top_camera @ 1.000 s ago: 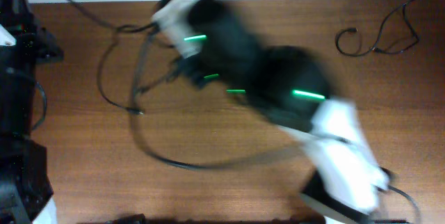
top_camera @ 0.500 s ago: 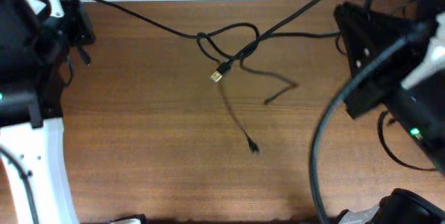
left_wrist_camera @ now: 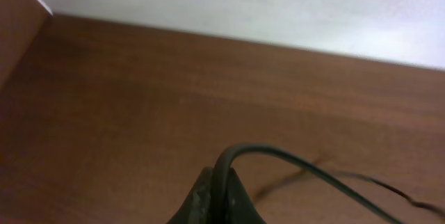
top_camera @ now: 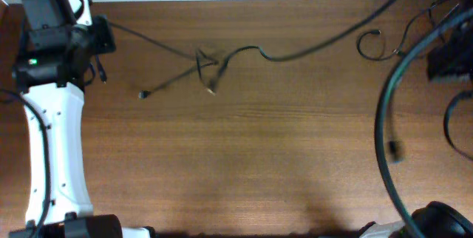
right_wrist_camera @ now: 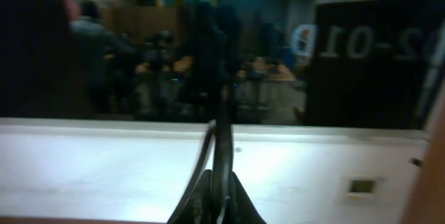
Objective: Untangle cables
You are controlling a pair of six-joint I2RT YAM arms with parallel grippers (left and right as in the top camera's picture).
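Cables (top_camera: 205,60) farther left, one in left gripper (left_wrist_camera: 215,186)

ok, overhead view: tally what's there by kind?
Robot arms: 2 (left arm, right arm)
Tangled cable bunch: 1
Separate loose cable: 1
Total: 4

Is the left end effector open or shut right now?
Shut: the left end effector pinches a black cable between closed fingertips.
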